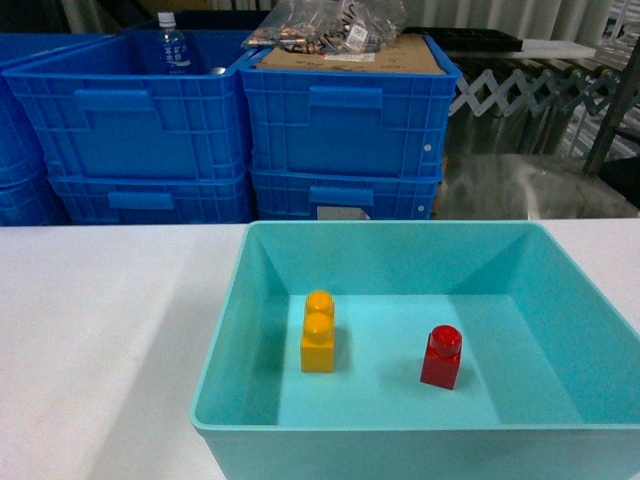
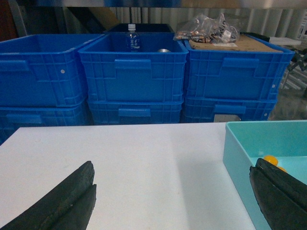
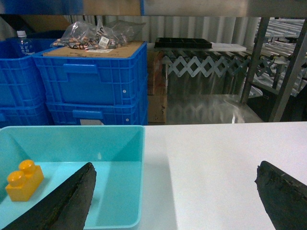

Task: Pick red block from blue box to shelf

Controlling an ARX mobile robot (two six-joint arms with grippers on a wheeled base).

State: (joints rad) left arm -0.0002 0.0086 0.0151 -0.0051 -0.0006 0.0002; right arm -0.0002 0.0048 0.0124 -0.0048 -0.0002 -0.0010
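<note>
The small glossy red plastic block (image 1: 441, 357) stands upright in the light turquoise plastic box (image 1: 222, 330), at 3 o'clock from the yellow-orange two-stud brick (image 1: 318, 337); it looks light, stiff and slippery, so I would pinch its flat sides below the stud, and both the left gripper (image 2: 172, 199) and right gripper (image 3: 175, 201) are spread wide and hold nothing.

A large light turquoise plastic tub (image 1: 430, 250) sat on a white table (image 1: 100, 340). Inside it, a small red one-stud toy brick (image 1: 441, 357) stood right of a yellow-orange two-stud brick (image 1: 318, 332), apart. Behind the table, dark blue ribbed plastic crates (image 1: 345, 125) were stacked side by side.
</note>
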